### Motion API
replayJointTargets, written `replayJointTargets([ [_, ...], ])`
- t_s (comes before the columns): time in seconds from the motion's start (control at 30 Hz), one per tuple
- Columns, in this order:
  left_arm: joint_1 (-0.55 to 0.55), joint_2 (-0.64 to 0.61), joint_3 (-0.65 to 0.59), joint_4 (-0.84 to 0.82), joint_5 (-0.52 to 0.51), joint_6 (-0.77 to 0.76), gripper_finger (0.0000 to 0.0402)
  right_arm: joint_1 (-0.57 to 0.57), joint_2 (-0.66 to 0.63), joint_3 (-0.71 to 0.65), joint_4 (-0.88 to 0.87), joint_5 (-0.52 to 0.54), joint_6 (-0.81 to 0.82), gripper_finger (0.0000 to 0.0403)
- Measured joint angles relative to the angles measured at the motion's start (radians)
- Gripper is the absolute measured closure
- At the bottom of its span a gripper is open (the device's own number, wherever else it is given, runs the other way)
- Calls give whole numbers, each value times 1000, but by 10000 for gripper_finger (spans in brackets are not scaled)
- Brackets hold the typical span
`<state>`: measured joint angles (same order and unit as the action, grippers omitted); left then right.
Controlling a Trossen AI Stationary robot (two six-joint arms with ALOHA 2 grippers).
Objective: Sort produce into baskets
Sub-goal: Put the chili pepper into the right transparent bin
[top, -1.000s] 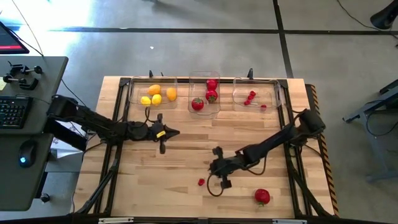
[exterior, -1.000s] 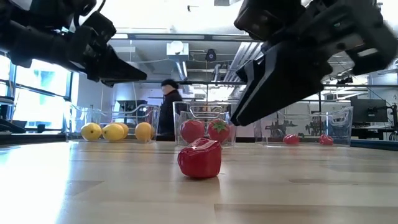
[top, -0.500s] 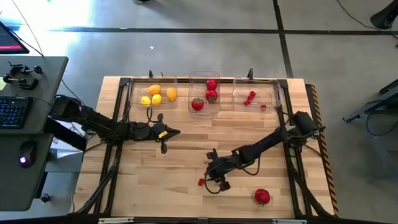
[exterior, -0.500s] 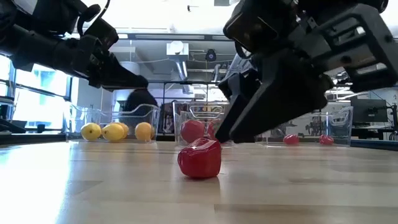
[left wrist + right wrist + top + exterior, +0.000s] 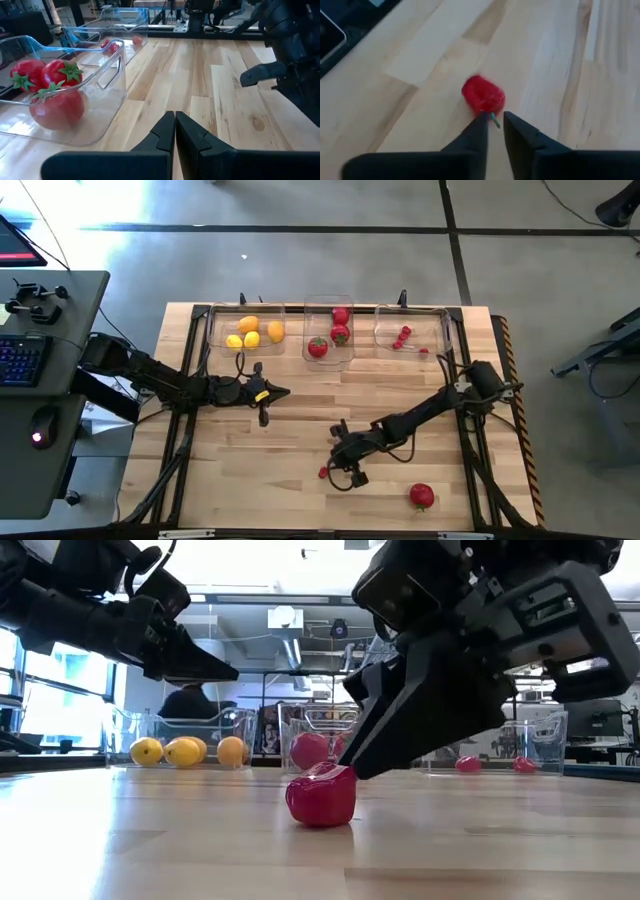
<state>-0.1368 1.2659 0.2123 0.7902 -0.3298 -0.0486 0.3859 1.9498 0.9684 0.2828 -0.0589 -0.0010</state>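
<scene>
A small red berry with a green stem lies on the wooden table near its front edge, also seen as the berry. My right gripper slants down at it, fingers a narrow gap apart, the berry just ahead of their tips. My left gripper hovers shut over the table's left middle, in front of the baskets. Three clear baskets stand along the far edge: the left basket holds yellow fruits, the middle basket red round ones, and the right basket berries. My right gripper touches the berry's stem end with the tip of one finger; the green stem sticks into the gap between the tips. The fingers slant down from the table's right. The berry rests on the table.
A larger red fruit with a green top lies on the table near the front right. Bare wood stretches between the baskets and the front edge. A desk with a keyboard stands left of the table.
My right gripper has sunk and moved toward the table's near left, tipping further down, until its fingertips reached the berry. The berry has stayed in place.
</scene>
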Motion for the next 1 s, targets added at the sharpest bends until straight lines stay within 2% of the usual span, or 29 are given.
replayJointTargets([
  [0.17,0,0,0,0,0,0,401,0,12,0,-1,-2,-2,398],
  [0.5,0,0,0,0,-1,0,401,-2,7,0,-9,6,6,402],
  [0.6,0,0,0,-1,-2,0,401,-2,7,0,-17,49,59,401],
  [0.73,0,0,0,-1,-3,0,401,2,7,0,-23,90,72,378],
  [1.0,0,0,0,-1,-4,0,401,3,7,0,-23,93,98,292],
])
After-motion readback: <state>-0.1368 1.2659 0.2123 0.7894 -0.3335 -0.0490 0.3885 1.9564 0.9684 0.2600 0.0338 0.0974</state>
